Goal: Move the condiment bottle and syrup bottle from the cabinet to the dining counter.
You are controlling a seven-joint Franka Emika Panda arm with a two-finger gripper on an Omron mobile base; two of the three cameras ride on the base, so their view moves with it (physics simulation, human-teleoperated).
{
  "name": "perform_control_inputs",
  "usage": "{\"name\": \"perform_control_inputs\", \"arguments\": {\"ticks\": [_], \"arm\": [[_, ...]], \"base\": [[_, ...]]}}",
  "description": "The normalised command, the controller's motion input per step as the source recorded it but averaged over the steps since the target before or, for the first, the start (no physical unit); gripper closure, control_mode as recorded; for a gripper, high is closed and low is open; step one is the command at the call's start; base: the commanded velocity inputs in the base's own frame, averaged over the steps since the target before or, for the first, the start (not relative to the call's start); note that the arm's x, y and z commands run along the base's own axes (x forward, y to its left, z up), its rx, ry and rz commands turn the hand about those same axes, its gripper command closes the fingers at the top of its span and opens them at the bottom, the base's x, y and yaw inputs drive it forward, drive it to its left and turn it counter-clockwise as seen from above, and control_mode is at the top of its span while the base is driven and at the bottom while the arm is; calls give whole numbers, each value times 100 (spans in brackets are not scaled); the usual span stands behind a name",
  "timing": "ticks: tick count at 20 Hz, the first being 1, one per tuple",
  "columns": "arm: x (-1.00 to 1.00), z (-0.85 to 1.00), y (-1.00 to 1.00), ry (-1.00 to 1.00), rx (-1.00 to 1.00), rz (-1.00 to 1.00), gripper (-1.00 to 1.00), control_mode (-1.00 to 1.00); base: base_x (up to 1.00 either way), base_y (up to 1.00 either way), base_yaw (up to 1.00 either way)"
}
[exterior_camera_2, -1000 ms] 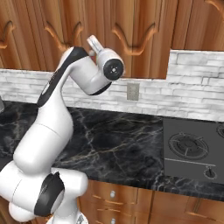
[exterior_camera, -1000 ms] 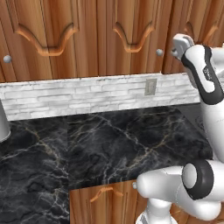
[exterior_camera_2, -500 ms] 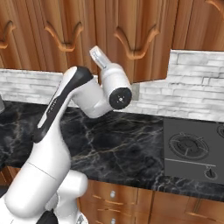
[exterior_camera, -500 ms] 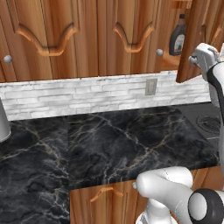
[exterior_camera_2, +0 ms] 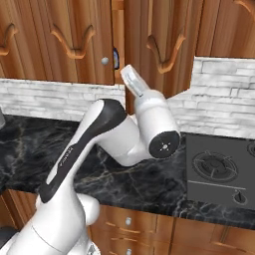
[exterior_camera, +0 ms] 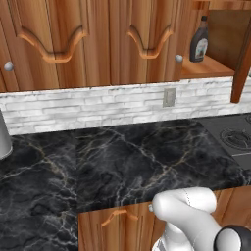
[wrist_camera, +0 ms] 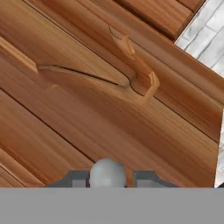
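The cabinet (exterior_camera: 147, 29) has its right door (exterior_camera: 242, 63) swung open, baring a shelf. On that shelf stands the syrup bottle (exterior_camera: 199, 45), brown with a dark cap. The condiment bottle is hidden from view, and the dining counter is out of view. In the hand view my gripper (wrist_camera: 107, 178) is shut on the door's round silver knob (wrist_camera: 107, 169), one finger tip (wrist_camera: 74, 178) on each side, with the door's carved handle (wrist_camera: 131, 65) beyond. From the right base view the gripper (exterior_camera_2: 127, 71) sits at the open door's edge (exterior_camera_2: 130, 30).
A black marble counter (exterior_camera: 122, 162) runs below the cabinet against a white brick wall (exterior_camera: 98, 105) with an outlet (exterior_camera: 169, 97). A stovetop (exterior_camera_2: 219, 169) lies to the right. Wooden drawers (exterior_camera: 115, 220) front the counter. A grey vessel (exterior_camera: 4, 137) stands at far left.
The cabinet door has swung open with my gripper on its knob, uncovering the syrup bottle on the shelf. The arm has moved right, its gripper and forearm now out of the left base view.
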Motion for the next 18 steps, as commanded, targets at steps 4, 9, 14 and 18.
{"name": "perform_control_inputs", "arguments": {"ticks": [4,9,14,18], "arm": [[-86,0,-60,0,0,4,100,-100],[-18,-14,-3,3,0,15,-100,-100],[-4,-4,2,2,0,8,-100,-100],[-8,0,57,0,-5,3,-100,-100]], "base": [[0,0,0],[0,0,0],[0,0,0],[0,0,0]]}}
